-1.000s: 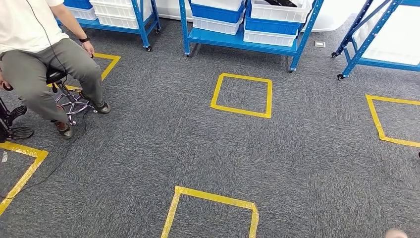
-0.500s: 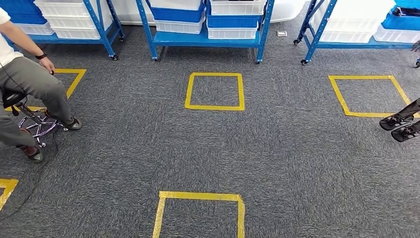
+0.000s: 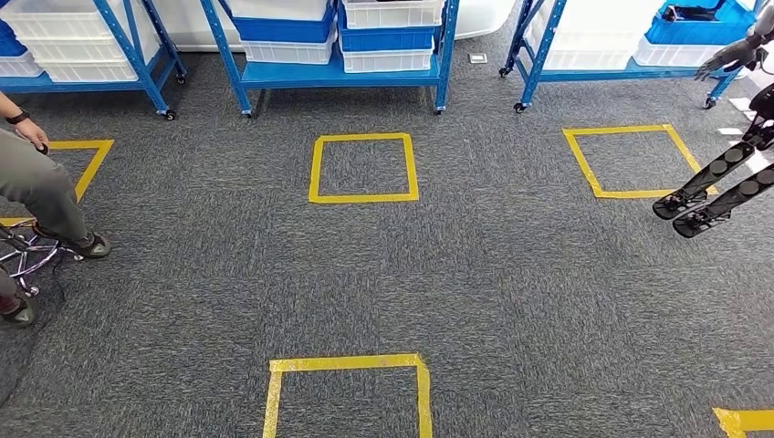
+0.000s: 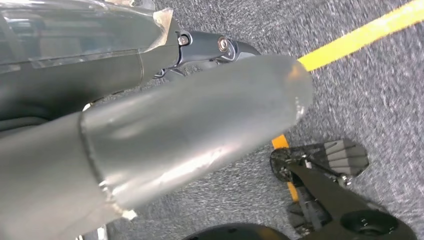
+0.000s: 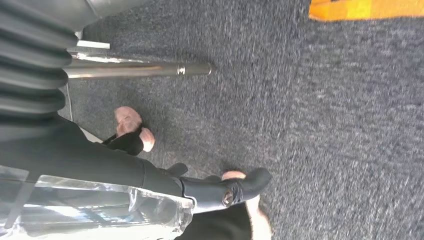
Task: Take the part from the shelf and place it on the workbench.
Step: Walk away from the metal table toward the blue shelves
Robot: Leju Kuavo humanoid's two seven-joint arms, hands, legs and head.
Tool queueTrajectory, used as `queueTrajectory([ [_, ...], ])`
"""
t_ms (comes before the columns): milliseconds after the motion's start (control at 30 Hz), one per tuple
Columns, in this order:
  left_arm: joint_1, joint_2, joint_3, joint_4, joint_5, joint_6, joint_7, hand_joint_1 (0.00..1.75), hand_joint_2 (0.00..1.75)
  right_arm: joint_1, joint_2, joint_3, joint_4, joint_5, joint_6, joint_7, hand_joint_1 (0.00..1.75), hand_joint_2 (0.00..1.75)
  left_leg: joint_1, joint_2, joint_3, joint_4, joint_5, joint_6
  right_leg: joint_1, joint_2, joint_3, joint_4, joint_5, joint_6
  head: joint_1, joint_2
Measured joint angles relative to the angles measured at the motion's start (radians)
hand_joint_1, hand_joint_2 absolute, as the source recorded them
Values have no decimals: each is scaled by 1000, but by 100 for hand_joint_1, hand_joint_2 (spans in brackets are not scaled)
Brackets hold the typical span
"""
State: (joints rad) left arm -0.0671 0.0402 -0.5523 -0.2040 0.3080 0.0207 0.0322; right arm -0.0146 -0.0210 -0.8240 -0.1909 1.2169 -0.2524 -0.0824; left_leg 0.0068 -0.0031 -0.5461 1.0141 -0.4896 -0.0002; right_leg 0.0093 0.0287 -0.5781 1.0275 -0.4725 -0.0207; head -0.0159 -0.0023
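The head view looks down on grey carpet floor (image 3: 493, 274) marked with yellow tape squares: 1 in the middle (image 3: 363, 194), 1 to the right (image 3: 584, 164), and 1 near the lower edge (image 3: 347, 362). Along the far side stand 3 blue shelves (image 3: 338, 73) on castors, loaded with white bins (image 3: 388, 59) and blue bins (image 3: 283, 32). The part cannot be picked out for certain. A dark object lies in a blue bin (image 3: 694, 32) on the right-hand shelf, too small to tell what it is.

The left hand (image 4: 190, 125) hangs over the carpet. Its thick grey thumb fills most of the left wrist view, with a dark finger (image 4: 215, 47) beyond it. I cannot tell how far it is open; nothing is seen in it. The right hand (image 5: 165, 175) also hangs above the carpet, its dark fingers (image 5: 131, 140) with pale pads spread apart and holding nothing.

A seated person (image 3: 36, 192) on a stool (image 3: 23, 255) is at the left edge. At the right edge stands another robot (image 3: 716, 187), 1 of its hands raised near the right-hand shelf.
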Motion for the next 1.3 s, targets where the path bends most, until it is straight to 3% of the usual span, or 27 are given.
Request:
queueTrajectory([
  [267,1,0,0,0,1,4,-6,0,0,0,0,0,0,2,-1,0,0,175,-12,0,0,2,3,11,-9,0,7,-3,6,13,0,0],
  [567,0,0,0,0,8,8,-56,0,0,0,0,0,0,0,-1,-1,0,175,-13,0,-1,2,1,14,-11,0,7,-4,5,14,0,0],
  [867,-2,4,0,0,6,68,-78,0,0,0,0,0,0,-3,-1,-6,0,175,-14,0,-2,4,0,20,-20,0,9,-6,8,18,0,0],
  [900,-2,4,0,0,6,72,-79,0,0,0,0,0,0,-3,-1,-6,0,175,-15,0,-3,4,0,24,-22,0,9,-8,9,21,-1,0],
  [1000,-3,6,0,0,6,85,-82,0,0,3,0,0,1,-3,-2,-6,0,175,-13,1,1,-17,3,46,-18,-1,9,11,26,42,-1,0],
  [1033,-3,6,0,0,7,87,-83,0,0,4,0,0,1,-3,-3,-6,0,175,-9,3,7,-26,6,54,-15,-3,4,30,19,44,0,0],
  [1100,-3,5,0,0,7,91,-85,0,0,1,-2,0,2,-3,-3,-7,0,175,-4,8,18,-35,12,60,-17,-9,-30,100,-31,39,4,0],
  [1133,-3,5,0,0,8,92,-86,0,0,0,-2,1,2,-2,-3,-7,0,175,-3,10,17,-35,13,60,-20,-11,-55,156,-63,36,6,0],
  [1200,-2,4,0,0,8,96,-86,0,0,1,-5,1,2,-2,-3,-8,0,175,0,14,16,-34,14,53,-29,-14,-95,243,-101,46,5,0],
  [1233,-1,3,0,0,8,97,-86,0,0,3,-6,1,2,-2,-3,-8,0,175,3,15,16,-33,13,49,-34,-16,-94,243,-99,58,6,0],
  [1300,0,1,0,0,8,98,-87,0,0,5,-7,0,2,-2,-3,-8,0,175,14,15,22,-30,8,32,-49,-22,-42,139,-53,85,6,0],
])
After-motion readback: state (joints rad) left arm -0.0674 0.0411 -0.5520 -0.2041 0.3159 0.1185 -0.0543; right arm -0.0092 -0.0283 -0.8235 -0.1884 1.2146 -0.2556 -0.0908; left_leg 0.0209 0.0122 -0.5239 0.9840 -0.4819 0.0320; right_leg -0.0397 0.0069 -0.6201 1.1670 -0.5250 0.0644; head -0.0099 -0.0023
